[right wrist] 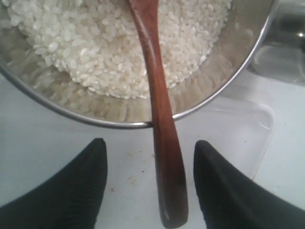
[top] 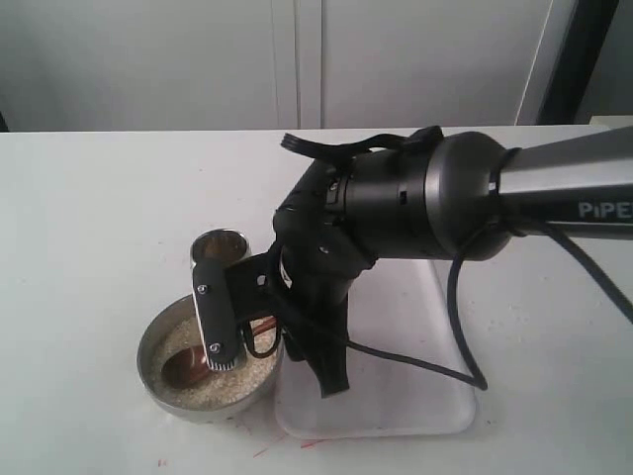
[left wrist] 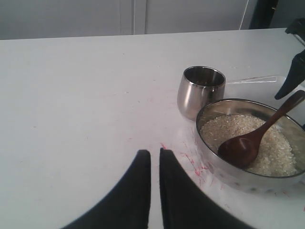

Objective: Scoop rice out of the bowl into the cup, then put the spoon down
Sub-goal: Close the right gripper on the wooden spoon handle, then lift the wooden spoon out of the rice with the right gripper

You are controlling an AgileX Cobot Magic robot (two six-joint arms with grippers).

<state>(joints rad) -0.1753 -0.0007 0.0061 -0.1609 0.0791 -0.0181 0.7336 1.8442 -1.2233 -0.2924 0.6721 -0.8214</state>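
Right pincer (right wrist: 148, 148) is spread wide, one finger on each side of the spoon (right wrist: 159, 119) handle. As far as I can tell it isn't touching the wood, so no grip yet. Left pincer (left wrist: 153, 153) is pinched nearly closed on nothing, well apart from the action.

From the outside camera, the bowl (top: 148, 346) sits on the table (top: 89, 218) with the cup (top: 220, 245) at its 12 o'clock, just beside it, maybe touching. A clear tray (top: 396, 411) is at its 3 o'clock. The scoop is bedded in the rice (right wrist: 95, 47), and the handle leans out over the rim at roughly 2 o'clock, its free end hanging past the bowl.

My read on handling:
- The spoon looks light and stiff, but the handle is slim and smooth, so it could swivel in a loose pinch.
- I'd clamp on the wider stretch just outside the rim, square across it, not right at the tip.
- The rice is loose grain and will slide off if the scoop tilts.
- The cup mouth is narrow, and the cup looks light enough to get knocked over
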